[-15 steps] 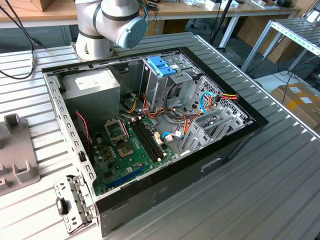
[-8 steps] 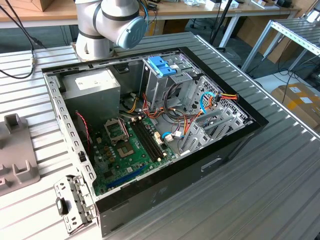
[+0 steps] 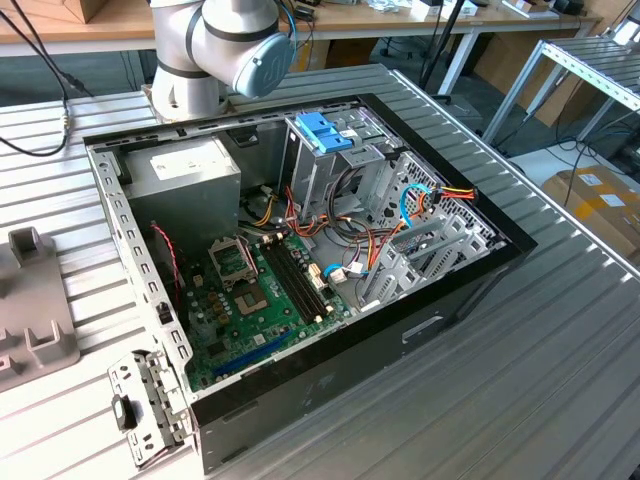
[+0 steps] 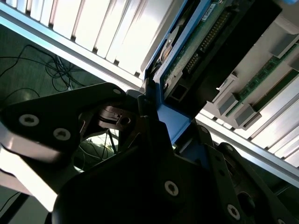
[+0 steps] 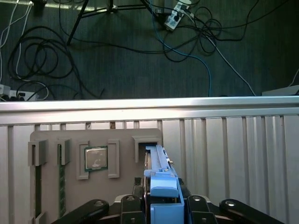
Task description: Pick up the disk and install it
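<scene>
Going left to right across the grey holder (image 5: 51, 140) in the first wrist view: memory sticks (image 5: 60, 182), a processor chip (image 5: 96, 157), then the disk (image 5: 159, 158), which is standing on edge in its slot so I can get at it. My tool (image 5: 162, 198) is pinching its blue frame, jaws narrow. The open computer case (image 3: 470, 270) is sitting on the worktop (image 3: 560, 380).

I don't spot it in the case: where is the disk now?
In the first wrist view, the disk is held in the claw, at the grey fixture tray, next to the processor chip.
</scene>
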`<state>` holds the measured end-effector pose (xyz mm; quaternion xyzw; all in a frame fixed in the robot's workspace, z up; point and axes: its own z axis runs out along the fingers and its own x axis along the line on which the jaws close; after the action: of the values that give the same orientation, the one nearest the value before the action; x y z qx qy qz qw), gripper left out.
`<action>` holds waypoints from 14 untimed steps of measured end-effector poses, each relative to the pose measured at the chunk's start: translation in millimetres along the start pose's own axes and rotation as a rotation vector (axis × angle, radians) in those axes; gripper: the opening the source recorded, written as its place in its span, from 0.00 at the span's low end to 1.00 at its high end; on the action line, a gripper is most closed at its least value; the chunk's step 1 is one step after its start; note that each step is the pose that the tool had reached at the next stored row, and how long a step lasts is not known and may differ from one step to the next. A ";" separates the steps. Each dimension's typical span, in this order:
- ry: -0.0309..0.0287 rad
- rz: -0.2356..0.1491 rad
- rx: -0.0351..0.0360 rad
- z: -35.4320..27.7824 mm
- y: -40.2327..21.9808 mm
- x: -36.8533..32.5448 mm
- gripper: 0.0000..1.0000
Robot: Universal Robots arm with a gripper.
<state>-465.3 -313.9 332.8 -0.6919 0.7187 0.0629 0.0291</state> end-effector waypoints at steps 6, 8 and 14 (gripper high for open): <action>-0.0043 0.000 -0.0002 -3.6 0.2 -0.5 0.37; -0.0045 0.000 -0.0002 -4.6 0.2 -0.6 0.37; -0.0047 0.000 -0.0002 -6.6 0.3 -0.8 0.37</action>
<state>-465.3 -313.9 339.5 -0.6918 0.7185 0.0645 0.0307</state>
